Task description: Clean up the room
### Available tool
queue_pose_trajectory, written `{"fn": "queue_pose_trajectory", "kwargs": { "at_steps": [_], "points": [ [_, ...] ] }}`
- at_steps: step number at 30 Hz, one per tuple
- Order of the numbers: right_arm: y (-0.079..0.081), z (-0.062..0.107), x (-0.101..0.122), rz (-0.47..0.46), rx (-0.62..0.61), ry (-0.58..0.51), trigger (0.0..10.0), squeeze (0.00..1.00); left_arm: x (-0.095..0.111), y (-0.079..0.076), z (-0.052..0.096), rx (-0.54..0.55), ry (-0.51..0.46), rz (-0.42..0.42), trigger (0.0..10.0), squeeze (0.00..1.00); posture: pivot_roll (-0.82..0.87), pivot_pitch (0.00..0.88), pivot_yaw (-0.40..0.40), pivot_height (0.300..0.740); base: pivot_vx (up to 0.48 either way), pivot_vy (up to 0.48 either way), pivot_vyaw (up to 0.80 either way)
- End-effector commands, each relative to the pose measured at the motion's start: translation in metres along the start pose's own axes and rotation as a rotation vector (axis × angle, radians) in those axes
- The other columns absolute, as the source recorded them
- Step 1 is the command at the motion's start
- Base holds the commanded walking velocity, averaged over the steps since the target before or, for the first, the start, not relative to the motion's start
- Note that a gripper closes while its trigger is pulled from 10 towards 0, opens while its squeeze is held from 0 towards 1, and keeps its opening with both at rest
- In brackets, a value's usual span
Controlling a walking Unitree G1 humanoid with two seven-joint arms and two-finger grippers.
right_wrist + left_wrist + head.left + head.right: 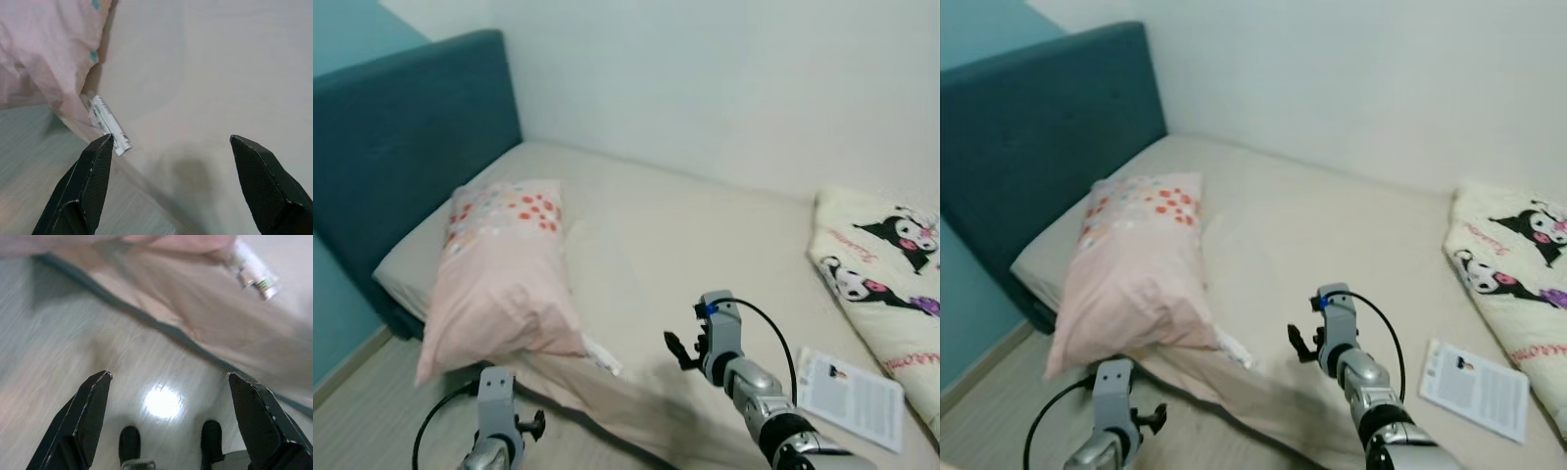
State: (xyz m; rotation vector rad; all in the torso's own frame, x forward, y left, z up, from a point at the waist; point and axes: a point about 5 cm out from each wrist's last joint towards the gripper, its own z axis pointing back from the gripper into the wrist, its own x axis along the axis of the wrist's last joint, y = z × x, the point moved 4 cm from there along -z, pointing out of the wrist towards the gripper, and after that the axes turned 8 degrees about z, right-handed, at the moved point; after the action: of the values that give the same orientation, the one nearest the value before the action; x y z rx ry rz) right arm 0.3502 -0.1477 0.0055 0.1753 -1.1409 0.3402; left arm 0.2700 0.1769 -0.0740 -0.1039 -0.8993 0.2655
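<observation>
Hovering high over the floor [372,392] beside the bed's [685,245] near edge, my left end effector [166,401] is spread wide. A pink pillow [504,274] overhangs that edge, a crumpled wrapper [108,125] just beside it. My right end effector [168,169], fingers wide, hangs above the mattress. A leaflet [852,385] and cartoon blanket [886,284] lie toward the right edge.
</observation>
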Motion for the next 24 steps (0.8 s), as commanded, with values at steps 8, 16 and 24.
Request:
{"fn": "queue_pose_trajectory", "kwargs": {
  "at_steps": [8,16,24],
  "points": [
    [0.02,-0.002,0.008,0.05,0.115,-0.06,10.0,0.0,0.012,0.005,-0.002,0.009,-0.033,-0.025,10.0,0.0,-0.01,0.034,-0.035,0.74,0.0,0.0,0.28],
    [0.018,-0.002,0.008,0.036,0.104,-0.063,10.0,0.0,0.025,-0.014,-0.004,-0.088,-0.078,-0.193,10.0,0.0,-0.02,0.036,-0.033,0.74,0.0,0.0,0.74],
    [-0.005,0.003,0.0,-0.003,-0.028,-0.02,10.0,0.0,0.091,-0.019,-0.004,-0.134,-0.332,-0.247,10.0,0.0,-0.01,0.038,-0.04,0.74,0.114,0.0,0.36]
  ]
}}
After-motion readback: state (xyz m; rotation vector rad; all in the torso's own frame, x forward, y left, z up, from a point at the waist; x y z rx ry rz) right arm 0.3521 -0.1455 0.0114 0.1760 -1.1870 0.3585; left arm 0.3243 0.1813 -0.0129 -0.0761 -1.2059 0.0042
